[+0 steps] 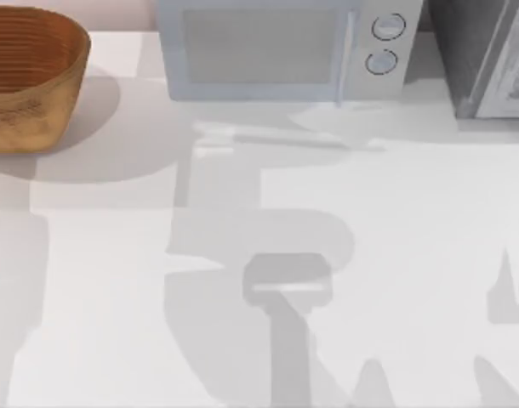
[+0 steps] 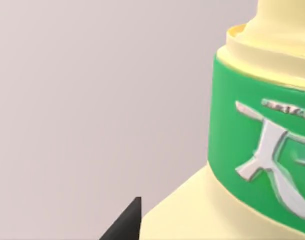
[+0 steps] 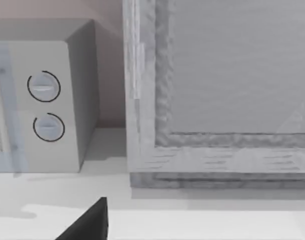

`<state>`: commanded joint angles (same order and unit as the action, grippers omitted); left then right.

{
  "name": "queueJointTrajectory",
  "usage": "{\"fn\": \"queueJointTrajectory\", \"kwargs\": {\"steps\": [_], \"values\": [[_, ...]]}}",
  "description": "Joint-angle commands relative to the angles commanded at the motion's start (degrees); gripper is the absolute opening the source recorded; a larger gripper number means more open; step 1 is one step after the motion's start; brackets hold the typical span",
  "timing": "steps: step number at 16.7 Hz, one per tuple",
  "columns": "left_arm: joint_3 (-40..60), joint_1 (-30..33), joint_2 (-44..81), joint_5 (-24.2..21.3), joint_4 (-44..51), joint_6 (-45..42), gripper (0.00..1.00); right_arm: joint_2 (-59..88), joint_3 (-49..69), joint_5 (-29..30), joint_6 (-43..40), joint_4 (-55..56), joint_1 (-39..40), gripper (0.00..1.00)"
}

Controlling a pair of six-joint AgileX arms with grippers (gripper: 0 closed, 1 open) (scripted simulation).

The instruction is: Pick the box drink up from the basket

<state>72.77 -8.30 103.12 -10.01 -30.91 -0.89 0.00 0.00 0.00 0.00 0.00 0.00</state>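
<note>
The box drink [image 2: 252,150] looms close in the left wrist view: a cream carton with a green patch bearing silver print, seen against a plain pale wall. One dark fingertip [image 2: 128,224] of my left gripper lies against the carton's lower edge, and the other finger is hidden behind the carton. The carton hangs in the air, held by that gripper. The basket [image 1: 30,110], orange-brown wicker with ribbed inner walls, stands at the table's far left corner; the part of its inside that I see holds nothing. One dark fingertip [image 3: 90,222] of my right gripper points toward the back of the table.
A white microwave [image 1: 276,51] with two round knobs stands at the back middle, also seen in the right wrist view [image 3: 47,100]. A grey cabinet [image 1: 489,59] stands at the back right, close to the microwave. Arm shadows fall on the white table [image 1: 413,255].
</note>
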Motion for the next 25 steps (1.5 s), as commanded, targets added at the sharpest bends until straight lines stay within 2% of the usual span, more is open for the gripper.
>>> {"fn": "queueJointTrajectory", "kwargs": {"steps": [6,10,13,22,25], "values": [[-1.7,0.1,-1.6,0.2,0.8,0.1,0.0,0.0,0.0,0.0,0.0,0.0,0.0,1.0],[-9.7,1.0,-12.2,1.3,4.5,0.4,0.0,0.0,0.0,0.0,0.0,0.0,0.0,1.0],[-19.1,2.0,-26.3,2.5,8.2,0.4,0.0,0.0,0.0,0.0,0.0,0.0,0.0,1.0],[-53.8,6.1,-80.6,7.4,22.6,0.5,0.0,0.0,0.0,0.0,0.0,0.0,0.0,1.0],[-63.8,7.2,-93.5,8.7,27.0,0.7,0.0,0.0,0.0,0.0,0.0,0.0,0.0,1.0]]}}
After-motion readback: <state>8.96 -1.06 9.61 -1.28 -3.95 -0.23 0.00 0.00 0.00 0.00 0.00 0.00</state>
